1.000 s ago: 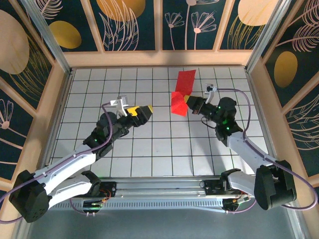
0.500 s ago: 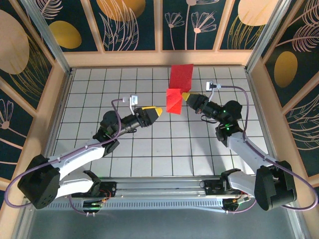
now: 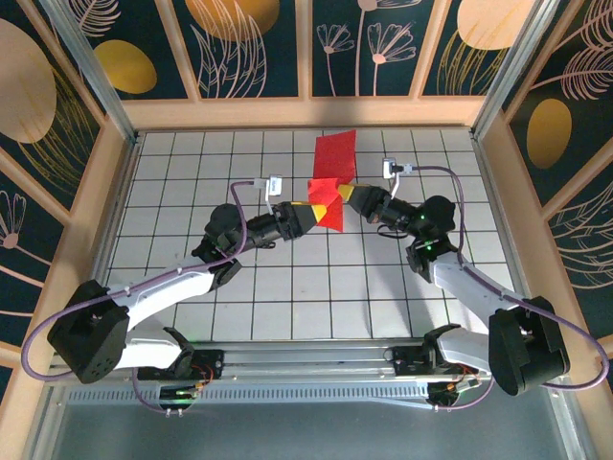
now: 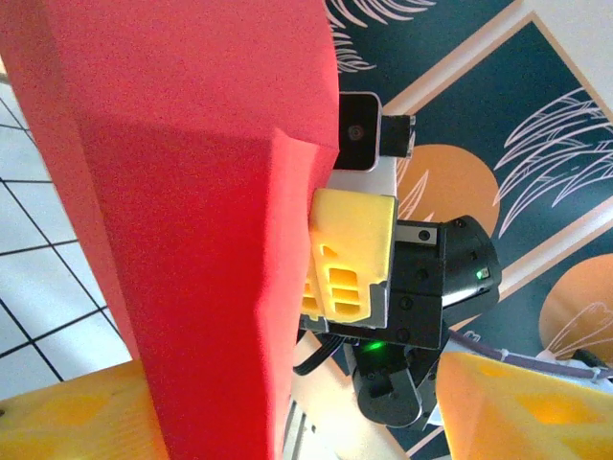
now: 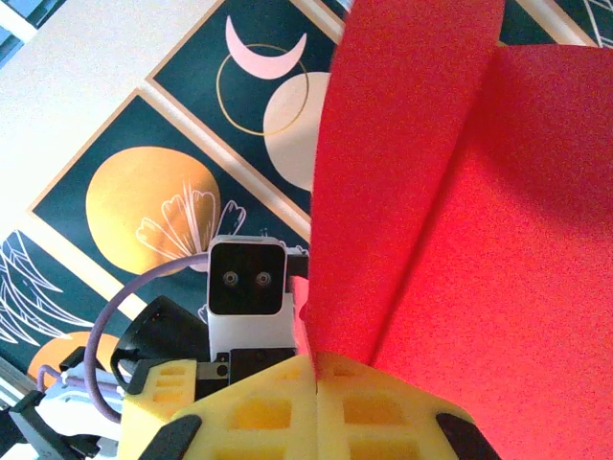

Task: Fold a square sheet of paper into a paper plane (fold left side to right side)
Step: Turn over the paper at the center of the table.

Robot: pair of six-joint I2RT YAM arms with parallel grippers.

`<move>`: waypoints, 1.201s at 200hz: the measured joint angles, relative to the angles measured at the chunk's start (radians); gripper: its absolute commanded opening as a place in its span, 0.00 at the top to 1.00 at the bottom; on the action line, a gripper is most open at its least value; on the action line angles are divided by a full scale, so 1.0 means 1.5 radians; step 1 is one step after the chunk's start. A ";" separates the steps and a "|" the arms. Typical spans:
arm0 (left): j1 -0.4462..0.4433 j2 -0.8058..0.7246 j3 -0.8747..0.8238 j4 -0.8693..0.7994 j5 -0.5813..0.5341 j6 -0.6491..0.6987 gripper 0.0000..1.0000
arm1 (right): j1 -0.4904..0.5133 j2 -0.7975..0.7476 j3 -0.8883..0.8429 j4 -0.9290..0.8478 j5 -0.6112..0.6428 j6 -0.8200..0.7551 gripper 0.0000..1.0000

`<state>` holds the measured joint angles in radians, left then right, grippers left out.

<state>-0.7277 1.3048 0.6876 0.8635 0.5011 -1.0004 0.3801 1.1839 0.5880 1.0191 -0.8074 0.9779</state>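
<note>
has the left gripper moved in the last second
Yes. The left gripper has shifted right across the gridded table, up to the square sheet of paper.

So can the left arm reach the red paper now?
Probably yes. The left gripper is right at the red paper, its jaws open on either side of the sheet. The right gripper holds it up in the air.

Bright red paper [image 3: 335, 155], white table [image 3: 287, 278] gridded black, dark floral walls [image 3: 259, 48].
</note>
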 measured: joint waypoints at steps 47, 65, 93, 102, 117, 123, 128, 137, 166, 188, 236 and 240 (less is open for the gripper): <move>0.000 -0.004 -0.001 -0.004 -0.015 0.002 0.61 | 0.001 0.000 -0.003 0.006 -0.002 0.001 1.00; 0.000 -0.008 -0.001 -0.008 -0.023 0.002 0.71 | 0.001 0.000 -0.007 0.007 -0.004 0.001 1.00; 0.000 -0.011 -0.001 -0.018 -0.031 0.007 0.84 | 0.001 0.000 -0.009 0.007 -0.005 0.001 0.95; 0.000 -0.011 -0.001 -0.023 -0.033 0.008 0.89 | 0.001 0.000 -0.009 0.007 -0.005 0.000 0.90; 0.000 -0.011 -0.001 -0.033 -0.039 0.009 0.95 | 0.001 0.000 -0.010 0.006 -0.004 -0.003 0.83; 0.000 -0.011 -0.001 -0.038 -0.041 0.012 0.96 | 0.001 -0.001 -0.010 0.004 -0.004 -0.007 0.79; 0.000 -0.011 -0.001 -0.043 -0.043 0.016 0.98 | 0.001 -0.002 -0.010 -0.001 -0.004 -0.013 0.76; 0.000 -0.011 -0.001 -0.052 -0.044 0.018 1.00 | 0.001 -0.005 -0.010 -0.012 -0.004 -0.019 0.72; 0.000 -0.025 -0.001 -0.115 -0.057 0.043 1.00 | -0.002 -0.041 -0.010 -0.101 0.004 -0.076 0.62; 0.000 -0.041 0.009 -0.203 -0.080 0.076 1.00 | -0.005 -0.086 0.007 -0.258 0.063 -0.164 0.56; -0.023 -0.054 0.126 -0.493 -0.204 0.189 1.00 | -0.010 -0.134 0.086 -0.601 0.320 -0.342 0.39; -0.027 -0.054 0.138 -0.517 -0.219 0.199 1.00 | -0.012 -0.138 0.087 -0.622 0.344 -0.350 0.38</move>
<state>-0.7681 1.2243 0.8944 0.0879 0.1722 -0.7021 0.3614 0.9771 0.7193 0.0868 -0.2916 0.4530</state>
